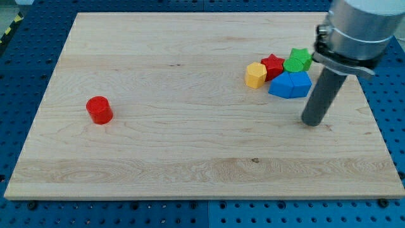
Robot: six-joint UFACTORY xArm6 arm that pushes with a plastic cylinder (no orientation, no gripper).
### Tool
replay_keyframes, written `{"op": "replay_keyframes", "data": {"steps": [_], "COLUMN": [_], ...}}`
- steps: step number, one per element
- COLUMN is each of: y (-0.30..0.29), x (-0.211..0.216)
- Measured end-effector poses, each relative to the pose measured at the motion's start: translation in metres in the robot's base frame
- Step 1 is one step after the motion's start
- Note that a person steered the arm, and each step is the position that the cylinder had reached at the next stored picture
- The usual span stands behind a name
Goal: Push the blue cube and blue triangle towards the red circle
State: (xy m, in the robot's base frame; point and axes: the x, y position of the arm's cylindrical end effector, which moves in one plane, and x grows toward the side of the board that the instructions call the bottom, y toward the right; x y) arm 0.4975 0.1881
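The red circle (99,109) sits alone on the wooden board at the view's left. At the view's upper right is a tight cluster. In it the blue cube and blue triangle show as one joined blue mass (290,85), and I cannot tell which part is which. My tip (311,123) rests on the board just to the lower right of the blue mass, a short gap away, not touching it. The rod runs up into the arm's grey body (357,28) at the view's top right.
A yellow block (255,75) is at the cluster's left, a red star (273,66) behind the blue blocks, and a green star (298,61) at the cluster's top right. The board's right edge (380,133) is near my tip.
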Motion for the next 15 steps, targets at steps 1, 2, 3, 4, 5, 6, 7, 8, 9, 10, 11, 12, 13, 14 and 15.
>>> {"op": "replay_keyframes", "data": {"steps": [1,2,3,4,5,6,7,8,9,10,11,12,13,14,15], "y": [0.000,0.006,0.037,0.060,0.046,0.014,-0.003,-0.013,-0.036,-0.048,-0.049,-0.055,-0.091,-0.131,-0.145], "x": [-0.016,-0.038,-0.039,-0.039,-0.052,-0.064,-0.078,-0.082,-0.082,-0.081,-0.073,-0.055,-0.060,-0.071,-0.070]}}
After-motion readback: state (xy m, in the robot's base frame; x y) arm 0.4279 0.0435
